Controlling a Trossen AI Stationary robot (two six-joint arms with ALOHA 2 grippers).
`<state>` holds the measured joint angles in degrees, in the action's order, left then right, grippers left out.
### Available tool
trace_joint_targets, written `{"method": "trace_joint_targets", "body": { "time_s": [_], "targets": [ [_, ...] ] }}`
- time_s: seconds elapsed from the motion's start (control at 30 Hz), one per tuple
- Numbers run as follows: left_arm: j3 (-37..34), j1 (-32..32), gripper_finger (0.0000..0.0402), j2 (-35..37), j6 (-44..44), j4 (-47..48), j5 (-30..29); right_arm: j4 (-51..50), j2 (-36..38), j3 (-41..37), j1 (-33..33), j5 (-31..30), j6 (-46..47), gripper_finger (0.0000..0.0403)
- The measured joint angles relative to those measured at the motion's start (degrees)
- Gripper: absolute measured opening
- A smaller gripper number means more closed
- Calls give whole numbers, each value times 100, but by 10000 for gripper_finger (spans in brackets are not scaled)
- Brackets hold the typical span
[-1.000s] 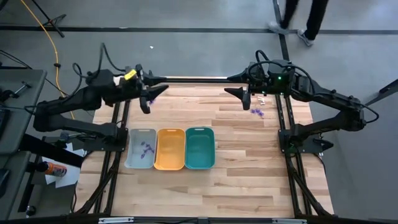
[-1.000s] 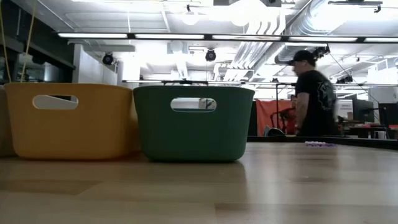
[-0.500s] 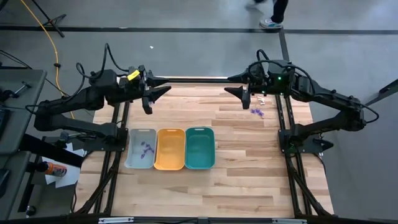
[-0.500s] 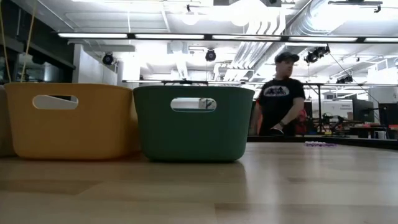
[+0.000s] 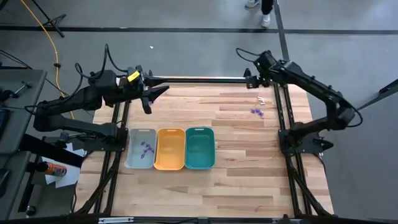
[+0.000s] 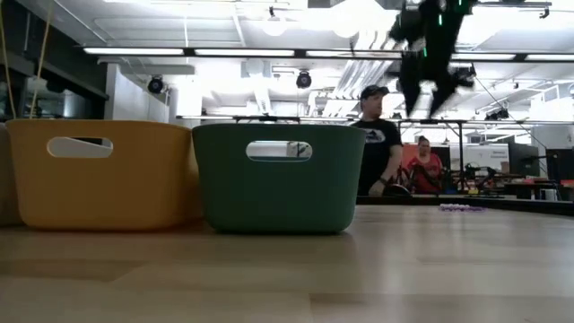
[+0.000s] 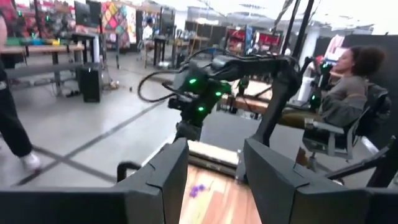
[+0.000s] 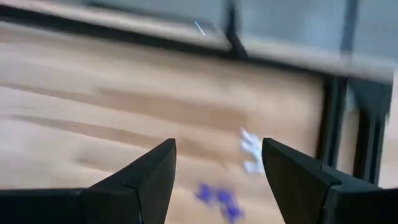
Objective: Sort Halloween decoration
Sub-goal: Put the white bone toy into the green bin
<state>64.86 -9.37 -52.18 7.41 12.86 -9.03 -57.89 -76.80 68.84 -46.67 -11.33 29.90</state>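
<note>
The Halloween decoration lies at the table's far right: purple pieces and white stick-like pieces. More purple pieces lie in the grey tray. My right gripper hangs open above the table's far right corner, slanting down toward the loose pieces and clear of them; in the low view it shows blurred at the top. My left gripper waits open and level above the far left corner.
Grey, orange and teal trays stand side by side at the table's left middle. Black frame rails run along the far edge and both sides. People stand and sit in the room beyond the table.
My right gripper has swung toward the table's right side, come down into the low view's top, and tipped from level to slanting down, rolling as it went. It stays open. A person has walked across the room behind the table.
</note>
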Motion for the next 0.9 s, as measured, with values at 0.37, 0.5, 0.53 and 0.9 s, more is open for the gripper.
{"method": "trace_joint_targets", "body": {
  "time_s": [0.37,0.5,0.53,0.9],
  "targets": [
    [0,0,147,0,47,275,-11,1545,-124,-2270,-1115,413,1636,233],
    [0,0,147,0,47,276,-11,1878,-129,-2391,-1099,339,1795,233],
    [0,0,147,0,47,276,-11,1937,-144,-2400,-1100,337,1779,233],
    [0,0,147,0,155,276,-16,1303,-997,-2078,-1074,244,1363,233]
  ]
}}
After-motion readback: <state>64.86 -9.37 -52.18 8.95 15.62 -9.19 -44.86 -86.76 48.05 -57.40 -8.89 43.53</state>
